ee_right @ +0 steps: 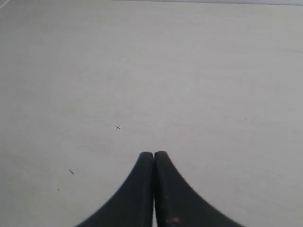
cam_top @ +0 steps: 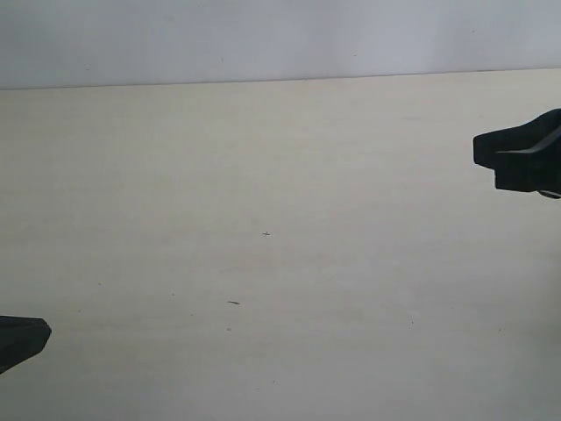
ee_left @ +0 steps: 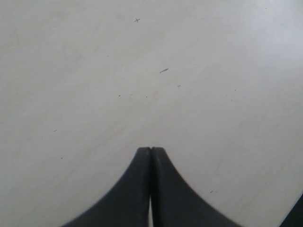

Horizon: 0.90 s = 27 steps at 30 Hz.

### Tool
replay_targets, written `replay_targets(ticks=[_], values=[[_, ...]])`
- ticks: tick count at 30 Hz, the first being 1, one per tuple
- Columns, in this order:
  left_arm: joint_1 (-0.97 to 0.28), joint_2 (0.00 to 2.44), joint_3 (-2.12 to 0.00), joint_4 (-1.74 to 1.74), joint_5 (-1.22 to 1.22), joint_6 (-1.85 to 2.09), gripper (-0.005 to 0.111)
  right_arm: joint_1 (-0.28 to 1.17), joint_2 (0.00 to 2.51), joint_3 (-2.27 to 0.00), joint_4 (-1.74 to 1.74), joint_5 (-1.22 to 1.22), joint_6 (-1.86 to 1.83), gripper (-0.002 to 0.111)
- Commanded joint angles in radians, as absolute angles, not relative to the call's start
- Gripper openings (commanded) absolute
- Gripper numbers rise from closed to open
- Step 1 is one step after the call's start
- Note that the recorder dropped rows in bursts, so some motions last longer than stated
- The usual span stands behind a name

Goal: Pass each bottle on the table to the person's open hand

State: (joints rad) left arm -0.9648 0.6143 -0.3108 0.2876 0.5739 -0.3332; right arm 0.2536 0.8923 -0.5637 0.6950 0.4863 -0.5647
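The pale cream table [cam_top: 280, 202] fills the exterior view with only a few tiny dark specks on it. No bottle and no person's open hand shows in any view. My left gripper [cam_top: 39, 331] pokes in at the lower left edge; in the left wrist view it [ee_left: 151, 149] is shut, its black fingers pressed together with nothing between them. My right gripper [cam_top: 480, 149] reaches in from the right edge, higher up. In the right wrist view it [ee_right: 154, 153] is likewise shut and empty over bare tabletop [ee_right: 189, 71].
A light grey wall [cam_top: 263, 35] rises behind the table's far edge. A small cross-shaped mark [cam_top: 266, 234] and a short dark streak [cam_top: 233, 303] sit near the table's middle.
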Motion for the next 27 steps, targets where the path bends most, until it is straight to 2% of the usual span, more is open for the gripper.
replay_targets(ticks=[1, 10, 18, 27], values=[[-0.962, 0.606, -0.306, 0.288, 0.571, -0.337, 0.0, 0.255, 0.885, -0.561, 0.701, 0.479, -0.576, 0.0], [-0.962, 0.606, -0.306, 0.288, 0.571, -0.337, 0.0, 0.236, 0.737, -0.514, 0.648, 0.345, -0.646, 0.0], [-0.962, 0.606, -0.306, 0.288, 0.571, -0.337, 0.0, 0.055, 0.348, -0.385, 0.655, 0.342, -0.646, 0.0], [-0.962, 0.606, -0.306, 0.288, 0.571, -0.337, 0.0, 0.05, 0.223, -0.372, 0.646, 0.353, -0.652, 0.0]])
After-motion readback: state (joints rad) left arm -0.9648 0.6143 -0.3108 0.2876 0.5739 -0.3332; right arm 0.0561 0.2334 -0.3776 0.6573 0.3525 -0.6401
